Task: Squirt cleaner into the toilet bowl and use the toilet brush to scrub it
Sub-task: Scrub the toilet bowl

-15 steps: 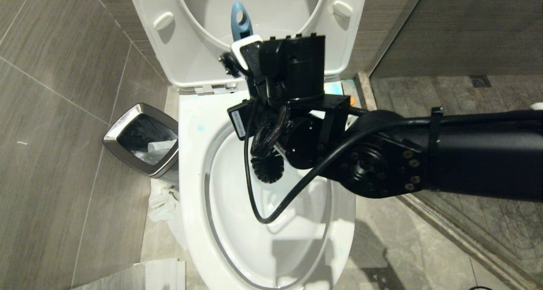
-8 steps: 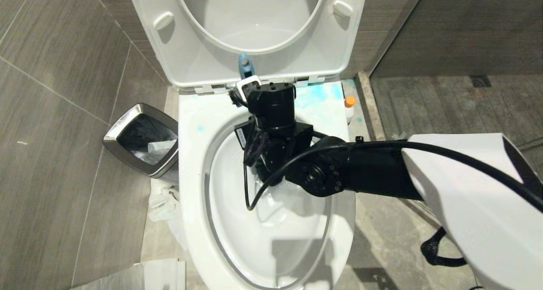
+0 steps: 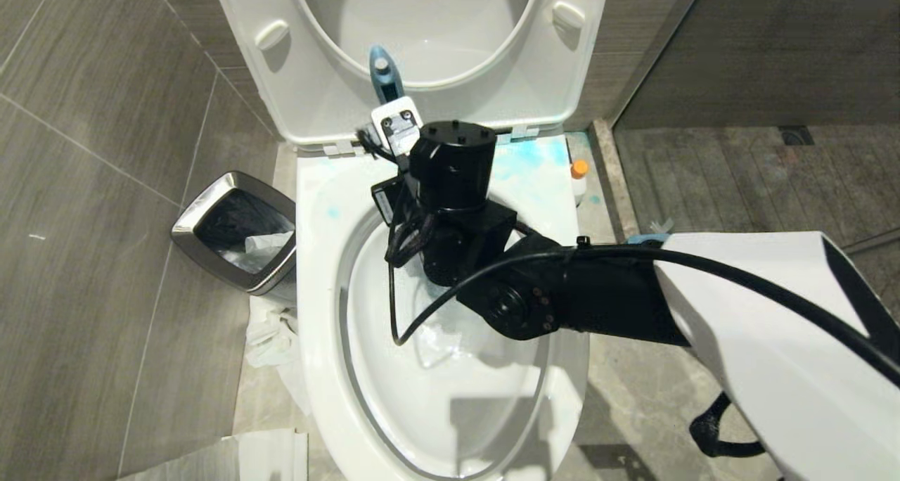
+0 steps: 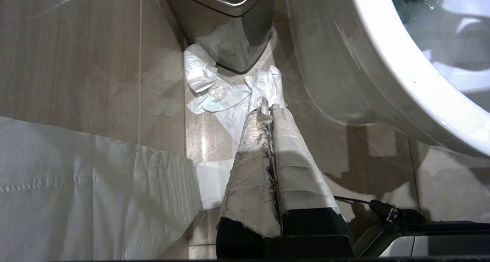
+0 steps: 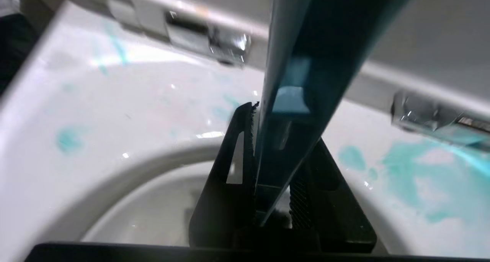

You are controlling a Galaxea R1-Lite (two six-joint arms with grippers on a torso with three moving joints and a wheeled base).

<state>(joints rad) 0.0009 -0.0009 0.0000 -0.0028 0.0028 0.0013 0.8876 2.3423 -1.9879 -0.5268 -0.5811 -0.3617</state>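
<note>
We are working right gripper (image 5: 268, 147) over back of toilet bowl (image 3: 316, 270), jaws clamping blue toilet brush handle (image 5: 302, 74). Handle tip (image 3: 380, 69) is sticking up before raised seat (image 3: 295, 80). Blue cleaner smears (image 3: 527, 161) are showing on rim. We are holding left gripper (image 4: 270, 110) low beside bowl, fingers together, near steel bin (image 3: 235, 231).

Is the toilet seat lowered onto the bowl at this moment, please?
No, the toilet seat stands raised against the back, leaving the bowl rim uncovered while the right gripper holds the toilet brush handle over it.
</note>
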